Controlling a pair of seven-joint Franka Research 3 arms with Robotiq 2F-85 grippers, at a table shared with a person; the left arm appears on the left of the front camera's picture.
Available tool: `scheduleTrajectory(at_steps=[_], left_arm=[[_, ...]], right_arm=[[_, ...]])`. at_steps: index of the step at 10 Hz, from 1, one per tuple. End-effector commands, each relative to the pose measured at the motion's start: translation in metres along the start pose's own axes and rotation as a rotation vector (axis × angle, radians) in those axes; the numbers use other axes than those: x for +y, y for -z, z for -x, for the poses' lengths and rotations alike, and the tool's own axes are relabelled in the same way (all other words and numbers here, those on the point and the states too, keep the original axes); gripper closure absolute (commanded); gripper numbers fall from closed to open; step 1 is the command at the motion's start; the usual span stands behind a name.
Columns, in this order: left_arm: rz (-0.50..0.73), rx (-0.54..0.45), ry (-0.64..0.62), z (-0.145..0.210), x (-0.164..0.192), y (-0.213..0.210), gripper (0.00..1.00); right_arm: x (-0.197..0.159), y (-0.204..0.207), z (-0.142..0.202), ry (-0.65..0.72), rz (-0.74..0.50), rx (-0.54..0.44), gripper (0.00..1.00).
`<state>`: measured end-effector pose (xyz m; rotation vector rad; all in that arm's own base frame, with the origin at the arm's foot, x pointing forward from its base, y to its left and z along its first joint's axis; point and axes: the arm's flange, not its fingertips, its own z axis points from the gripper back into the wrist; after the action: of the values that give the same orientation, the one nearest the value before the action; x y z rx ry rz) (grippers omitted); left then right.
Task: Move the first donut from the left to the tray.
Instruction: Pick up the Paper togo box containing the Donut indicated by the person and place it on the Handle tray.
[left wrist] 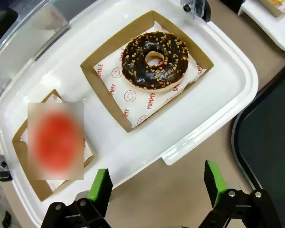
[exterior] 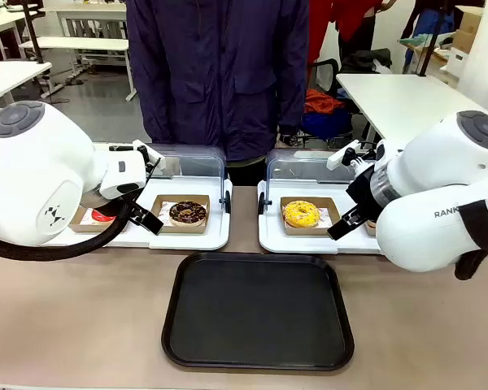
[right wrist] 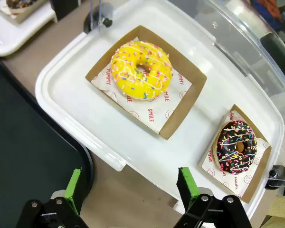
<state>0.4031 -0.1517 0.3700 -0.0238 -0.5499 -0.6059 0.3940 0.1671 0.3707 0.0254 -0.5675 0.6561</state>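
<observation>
The first donut (exterior: 102,216), with red icing, lies in a small brown cardboard tray at the left end of a white tray (exterior: 197,240); my left arm hides most of it. In the left wrist view it is a blurred red shape (left wrist: 55,140) at the lower left. My left gripper (left wrist: 156,187) hovers open above the white tray's near edge, to the right of the red donut, with nothing between its green pads. The black tray (exterior: 259,313) lies flat in front of me, with nothing on it. My right gripper (right wrist: 130,187) is open over the other white tray's near edge.
A chocolate donut (left wrist: 154,59) sits beside the red one. On the right white tray (exterior: 309,242) are a yellow donut (right wrist: 141,70) and a sprinkled chocolate donut (right wrist: 236,147). Clear lids stand open behind both trays. A person in a dark jacket (exterior: 220,73) stands at the far side.
</observation>
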Motion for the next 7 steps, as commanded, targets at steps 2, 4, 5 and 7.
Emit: scheduleTrajectory(at_steps=[2, 4, 5, 7], left_arm=[[0.000, 0.000, 0.000, -0.0001, 0.0000, -0.0001, 0.00], [0.000, 0.000, 0.000, -0.0001, 0.0000, -0.0001, 0.00], [0.000, 0.000, 0.000, -0.0001, 0.0000, -0.0001, 0.00], [0.000, 0.000, 0.000, -0.0001, 0.0000, -0.0001, 0.00]], right_arm=[[0.0000, 0.0000, 0.0000, 0.000, 0.000, 0.000, 0.00], [0.0000, 0.0000, 0.0000, 0.000, 0.000, 0.000, 0.00], [0.0000, 0.0000, 0.0000, 0.000, 0.000, 0.000, 0.00], [0.0000, 0.0000, 0.0000, 0.000, 0.000, 0.000, 0.00]])
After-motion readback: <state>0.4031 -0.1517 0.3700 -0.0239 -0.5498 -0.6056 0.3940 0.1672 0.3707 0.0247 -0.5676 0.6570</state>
